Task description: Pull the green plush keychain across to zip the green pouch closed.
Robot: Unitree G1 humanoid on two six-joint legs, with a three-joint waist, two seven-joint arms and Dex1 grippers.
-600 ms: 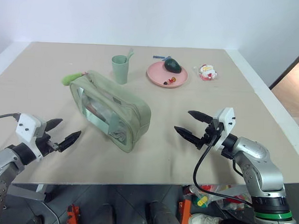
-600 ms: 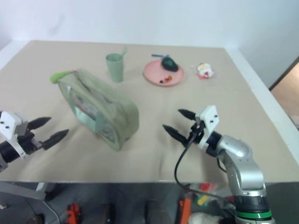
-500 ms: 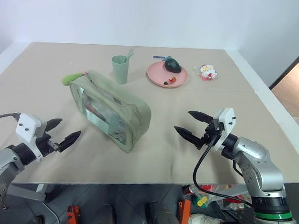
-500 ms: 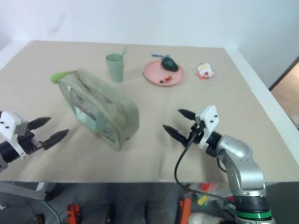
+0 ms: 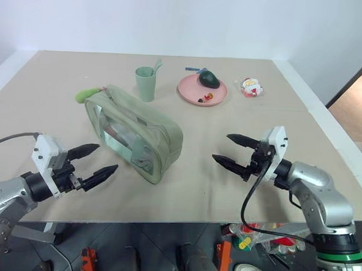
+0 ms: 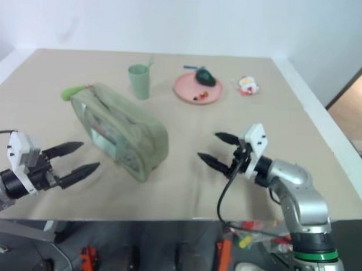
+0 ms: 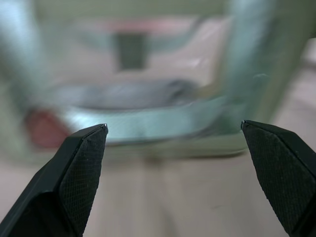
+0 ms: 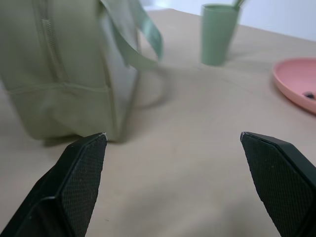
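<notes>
Table: your beige tabletop [image 5: 242,120] runs back to a plain white wall and carries everything in play.
Pouch: the green pouch [image 5: 136,133] lies slantwise, left of centre in the head views, clear window facing the lower left.
Left gripper: the left gripper [image 5: 91,163] sits at the lower left, fingers spread wide, empty, aimed at the window side and apart from it.
Right gripper: the right gripper [image 5: 235,152] hangs right of centre, fingers likewise spread on nothing, well apart from the pouch's near end.
Bystanders: a pale green cup [image 5: 145,83] and a pink plate [image 5: 192,91] stand upper centre (no part in your job).
Keychain: the green plush keychain [image 5: 85,95] pokes out at the pouch's far end, upper left, untouched.
Progress: judge it barely begun; you have yet to brace the pouch, grip the plush and draw it along the top.
</notes>
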